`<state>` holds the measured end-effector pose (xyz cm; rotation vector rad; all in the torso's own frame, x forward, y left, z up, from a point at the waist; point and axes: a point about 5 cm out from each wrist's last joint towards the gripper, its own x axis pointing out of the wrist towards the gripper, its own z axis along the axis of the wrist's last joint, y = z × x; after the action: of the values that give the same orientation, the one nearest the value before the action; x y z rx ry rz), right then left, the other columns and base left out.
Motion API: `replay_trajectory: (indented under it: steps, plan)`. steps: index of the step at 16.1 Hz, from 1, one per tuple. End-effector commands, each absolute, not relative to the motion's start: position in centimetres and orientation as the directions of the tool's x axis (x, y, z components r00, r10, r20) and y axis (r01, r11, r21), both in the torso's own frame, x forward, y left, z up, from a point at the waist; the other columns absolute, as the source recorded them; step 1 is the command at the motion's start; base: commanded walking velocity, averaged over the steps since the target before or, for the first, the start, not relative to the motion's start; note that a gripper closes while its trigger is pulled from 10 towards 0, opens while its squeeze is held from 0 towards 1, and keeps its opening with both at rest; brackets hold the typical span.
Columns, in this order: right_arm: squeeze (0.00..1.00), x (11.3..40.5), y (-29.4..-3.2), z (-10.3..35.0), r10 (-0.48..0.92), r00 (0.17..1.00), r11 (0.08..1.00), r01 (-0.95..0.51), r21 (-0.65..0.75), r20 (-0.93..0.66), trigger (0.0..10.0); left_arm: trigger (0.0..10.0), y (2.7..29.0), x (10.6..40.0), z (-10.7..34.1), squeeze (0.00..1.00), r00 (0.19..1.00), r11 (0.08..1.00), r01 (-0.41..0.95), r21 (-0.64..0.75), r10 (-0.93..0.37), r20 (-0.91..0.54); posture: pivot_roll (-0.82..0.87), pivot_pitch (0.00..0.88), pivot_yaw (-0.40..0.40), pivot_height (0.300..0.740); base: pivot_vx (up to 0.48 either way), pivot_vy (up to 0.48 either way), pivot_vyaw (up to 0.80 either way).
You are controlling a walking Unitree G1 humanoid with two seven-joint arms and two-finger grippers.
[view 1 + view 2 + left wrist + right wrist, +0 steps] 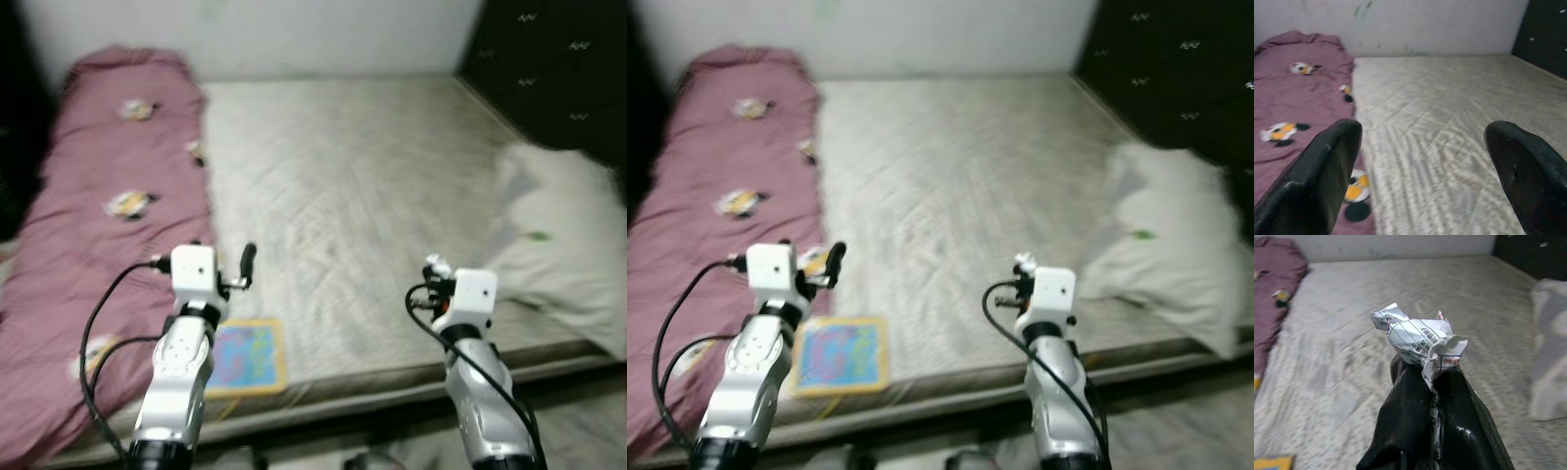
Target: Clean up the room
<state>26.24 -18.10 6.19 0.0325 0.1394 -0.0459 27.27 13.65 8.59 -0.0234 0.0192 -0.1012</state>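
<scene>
I have both arms raised at the bottom of the frame. My right gripper (1432,377), lower right, is pinched tight on one crumpled paper (1418,340) printed with lines, held above the mattress (372,196). My left gripper (1425,161), lower left, is spread wide with nothing in it. Nearest, at the mattress's front edge, lies one colourful book (245,357). Left of it runs one maroon blanket (108,225) with cartoon patches. One white pillow (563,235) sits at the right edge. The centre of the mattress lies open up to the pale wall (294,34); a dark cabinet (558,69) fills the upper right.
</scene>
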Motion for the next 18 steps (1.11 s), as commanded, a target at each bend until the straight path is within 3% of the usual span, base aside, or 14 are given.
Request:
replay_trajectory:
  steps: [1,3,15,18]
  plan:
    - [0.00,26.2,-18.6,6.4,-0.055,0.990,0.998,0.057,0.015,-0.129,10.0,10.0,13.1,27.1,8.4,0.00,0.992,0.993,0.119,-0.027,-0.120,-0.028,-0.03,0.054,-0.023,0.740,0.000,0.480,0.80]
    - [0.00,26.5,-18.3,6.5,-0.050,0.991,0.998,0.052,0.018,-0.123,10.0,10.0,13.2,27.2,8.5,0.00,0.993,0.993,0.118,-0.025,-0.118,-0.028,-0.03,0.063,-0.015,0.740,0.000,0.480,0.80]
    - [0.00,27.5,-17.5,7.3,-0.021,0.997,0.999,0.023,0.022,-0.080,10.0,10.0,13.6,27.8,8.6,0.00,0.996,0.996,0.086,-0.009,-0.086,-0.025,-0.03,0.064,-0.002,0.740,0.000,0.480,0.00]
    - [0.00,27.7,-17.8,7.2,-0.048,0.996,0.998,0.045,-0.038,-0.078,10.0,10.0,13.4,27.7,8.5,0.00,0.996,0.997,0.081,-0.008,-0.081,-0.024,-0.03,0.060,-0.003,0.740,0.000,0.480,0.00]
